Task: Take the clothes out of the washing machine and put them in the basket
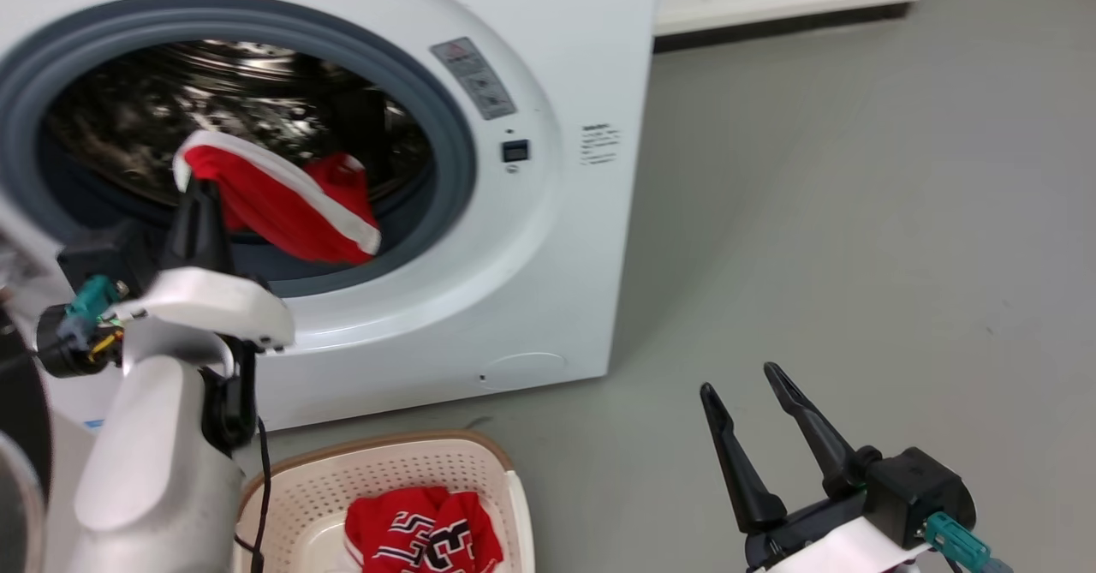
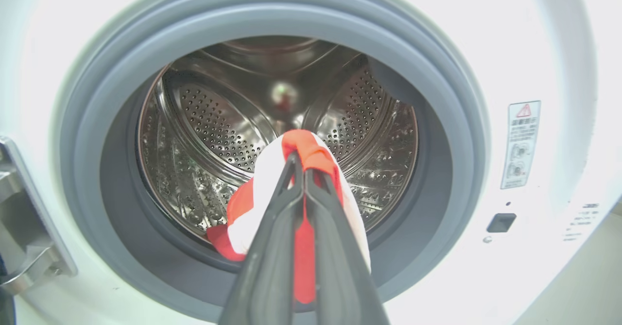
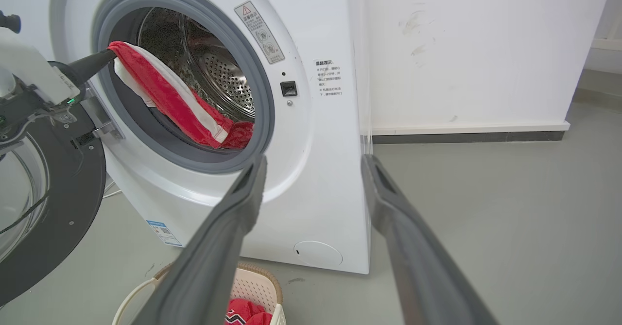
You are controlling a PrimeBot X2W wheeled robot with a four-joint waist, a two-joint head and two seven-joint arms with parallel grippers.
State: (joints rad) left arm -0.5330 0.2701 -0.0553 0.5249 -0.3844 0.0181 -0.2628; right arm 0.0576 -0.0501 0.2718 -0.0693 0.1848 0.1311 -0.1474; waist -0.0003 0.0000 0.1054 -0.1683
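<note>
While left pincer point(image 2: 301, 164) clamps jersey point(image 1: 282, 205) at porthole point(image 1: 454, 153), right pincer point(image 1: 738, 379) gapes empty near basket point(image 1: 411, 470).

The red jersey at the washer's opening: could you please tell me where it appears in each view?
Head view: jersey left of centre, in the opening, held by the left hand.
Left wrist view: centre, pinched between the fingers.
Right wrist view: upper left, across the opening.
Shared landmark: warning sticker right of the opening.
</note>
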